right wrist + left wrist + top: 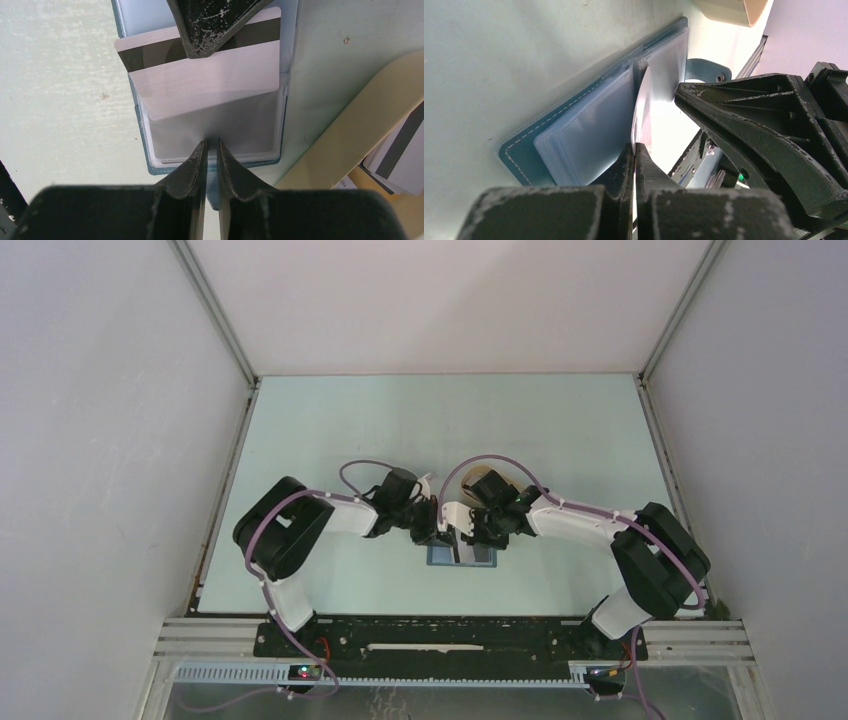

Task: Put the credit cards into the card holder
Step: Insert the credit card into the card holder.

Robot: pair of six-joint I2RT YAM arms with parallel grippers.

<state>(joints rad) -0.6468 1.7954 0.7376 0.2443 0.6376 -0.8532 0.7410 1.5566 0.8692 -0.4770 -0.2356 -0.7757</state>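
Left pincer [635,150] is clamped on my card [210,75], half inside the wallet's [516,155] pocket [215,125] on the table [60,75], sitting crooked. Right pincer [212,145] nearly together at the pocket lip. Gripping? Can't tell. Push now and a corner jams, wallet skids.

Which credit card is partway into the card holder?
The whitish-grey card with the dark stripe, partly inside the card holder, held by the left gripper; the others lie in the beige tray.

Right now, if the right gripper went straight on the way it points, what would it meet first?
Most likely the card holder, whose clear pocket lies just ahead of the right gripper, then the credit card; depth is unclear.
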